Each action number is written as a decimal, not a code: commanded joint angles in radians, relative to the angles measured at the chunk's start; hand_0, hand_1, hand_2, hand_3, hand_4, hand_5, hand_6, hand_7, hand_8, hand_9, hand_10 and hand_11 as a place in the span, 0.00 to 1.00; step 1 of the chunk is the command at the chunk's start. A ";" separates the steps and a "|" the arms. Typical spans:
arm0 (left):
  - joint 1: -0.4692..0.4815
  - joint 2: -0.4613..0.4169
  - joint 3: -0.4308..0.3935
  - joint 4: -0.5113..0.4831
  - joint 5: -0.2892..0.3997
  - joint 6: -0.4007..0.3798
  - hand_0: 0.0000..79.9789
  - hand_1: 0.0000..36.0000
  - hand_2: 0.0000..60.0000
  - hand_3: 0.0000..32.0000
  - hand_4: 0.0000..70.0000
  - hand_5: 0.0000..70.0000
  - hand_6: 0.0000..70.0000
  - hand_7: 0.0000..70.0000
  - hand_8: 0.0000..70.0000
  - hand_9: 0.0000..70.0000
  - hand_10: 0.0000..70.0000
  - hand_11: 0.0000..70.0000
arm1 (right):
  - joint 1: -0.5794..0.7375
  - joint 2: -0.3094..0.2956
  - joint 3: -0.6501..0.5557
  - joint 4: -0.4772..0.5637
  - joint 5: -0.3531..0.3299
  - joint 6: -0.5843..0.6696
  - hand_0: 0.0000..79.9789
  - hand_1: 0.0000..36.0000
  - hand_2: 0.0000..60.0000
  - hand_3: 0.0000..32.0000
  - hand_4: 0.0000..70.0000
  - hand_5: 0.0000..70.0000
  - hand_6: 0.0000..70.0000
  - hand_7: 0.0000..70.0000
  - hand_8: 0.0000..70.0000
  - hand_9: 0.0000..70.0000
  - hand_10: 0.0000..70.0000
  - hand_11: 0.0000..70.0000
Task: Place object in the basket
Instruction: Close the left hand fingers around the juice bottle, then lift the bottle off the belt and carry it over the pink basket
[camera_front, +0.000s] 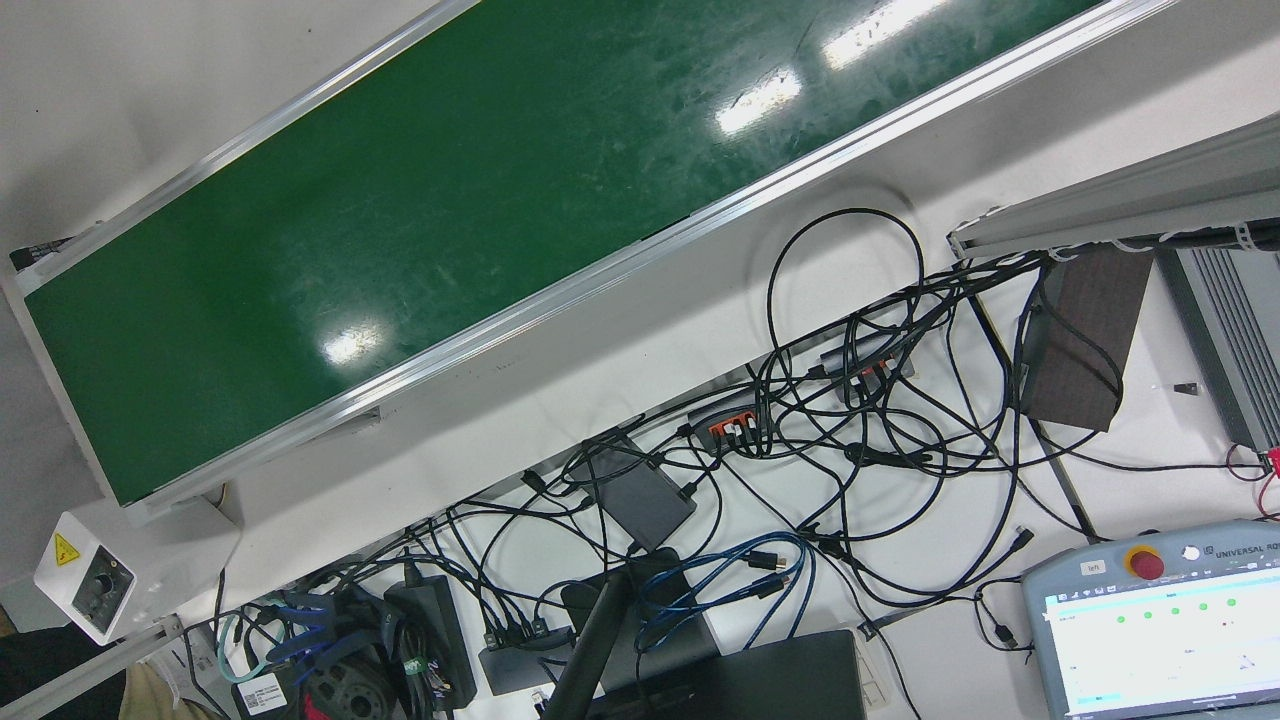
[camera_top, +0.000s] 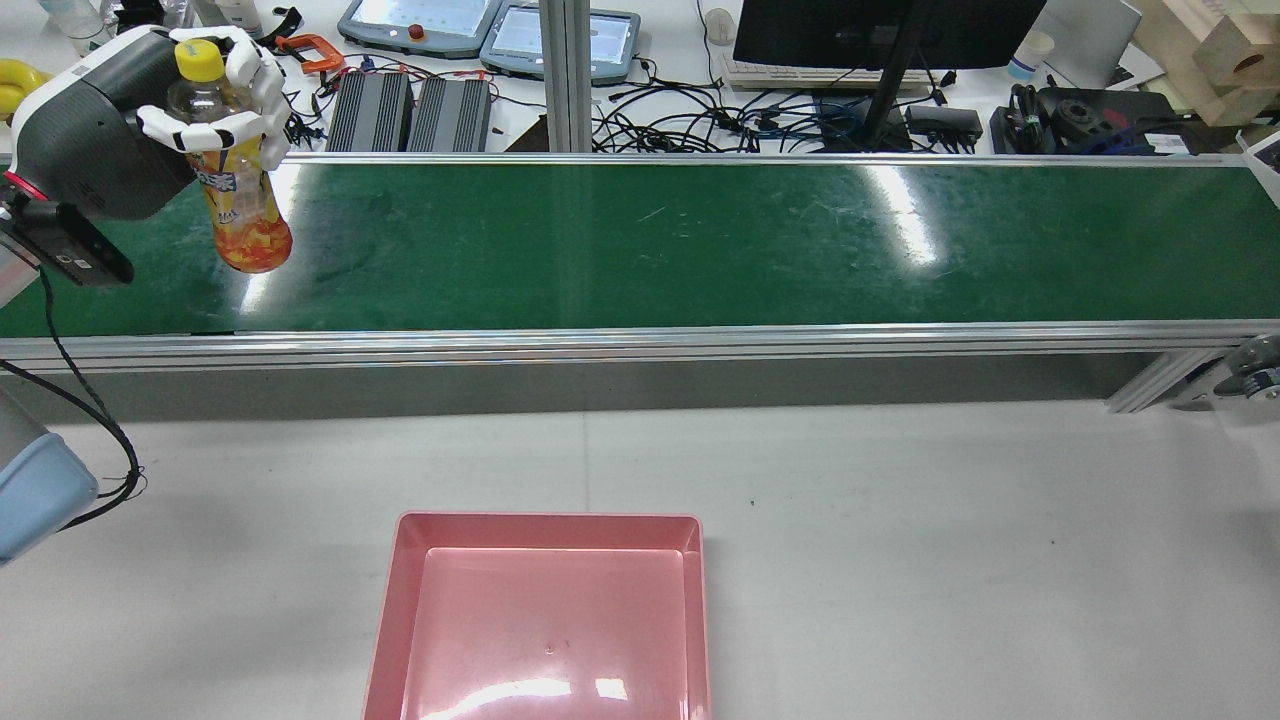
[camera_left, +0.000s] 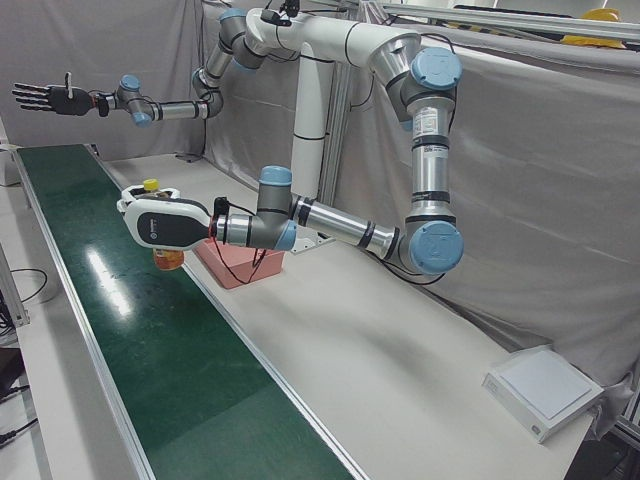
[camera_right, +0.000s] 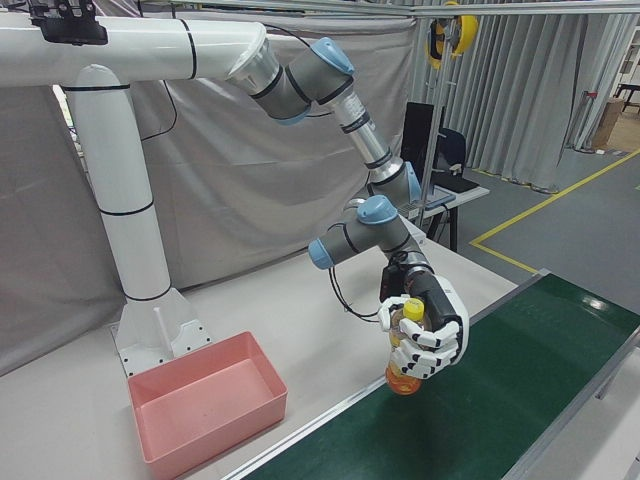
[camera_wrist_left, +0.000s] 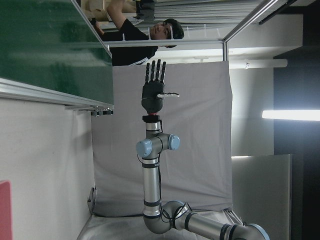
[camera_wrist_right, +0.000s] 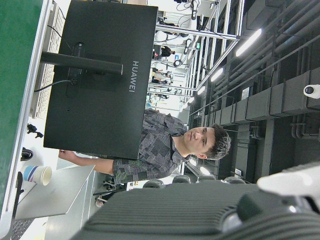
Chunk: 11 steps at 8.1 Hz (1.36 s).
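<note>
My left hand (camera_top: 215, 100), white-fingered on a grey body, is shut on a clear bottle (camera_top: 245, 215) with a yellow cap and an orange drink. It holds the bottle almost upright, lifted above the left end of the green belt (camera_top: 700, 240). The hand (camera_right: 425, 340) and bottle (camera_right: 405, 378) also show in the right-front view. The pink basket (camera_top: 550, 525) stands empty on the white table in front of the belt, to the right of the hand. My right hand (camera_left: 45, 98), black, is open and raised high beyond the belt's far end; it also shows in the left hand view (camera_wrist_left: 154, 87).
The belt has aluminium side rails (camera_top: 640, 345). Behind it are cables, teach pendants (camera_top: 420, 20) and a monitor stand (camera_top: 885, 80). The white pedestal (camera_right: 150, 320) rises behind the basket. A person stands beyond the station (camera_wrist_right: 170, 145).
</note>
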 joint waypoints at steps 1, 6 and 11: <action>0.060 0.005 -0.100 0.020 0.063 0.065 0.77 0.87 1.00 0.00 1.00 1.00 1.00 1.00 1.00 1.00 1.00 1.00 | 0.000 0.000 0.001 0.001 0.000 0.000 0.00 0.00 0.00 0.00 0.00 0.00 0.00 0.00 0.00 0.00 0.00 0.00; 0.364 0.005 -0.196 0.072 0.065 0.239 0.79 0.77 1.00 0.00 1.00 1.00 1.00 1.00 1.00 1.00 1.00 1.00 | 0.000 0.000 -0.001 0.001 0.000 0.000 0.00 0.00 0.00 0.00 0.00 0.00 0.00 0.00 0.00 0.00 0.00 0.00; 0.562 0.008 -0.199 0.057 0.059 0.337 0.84 0.53 0.95 0.00 1.00 1.00 1.00 1.00 1.00 1.00 1.00 1.00 | 0.000 0.000 -0.001 0.001 0.000 0.000 0.00 0.00 0.00 0.00 0.00 0.00 0.00 0.00 0.00 0.00 0.00 0.00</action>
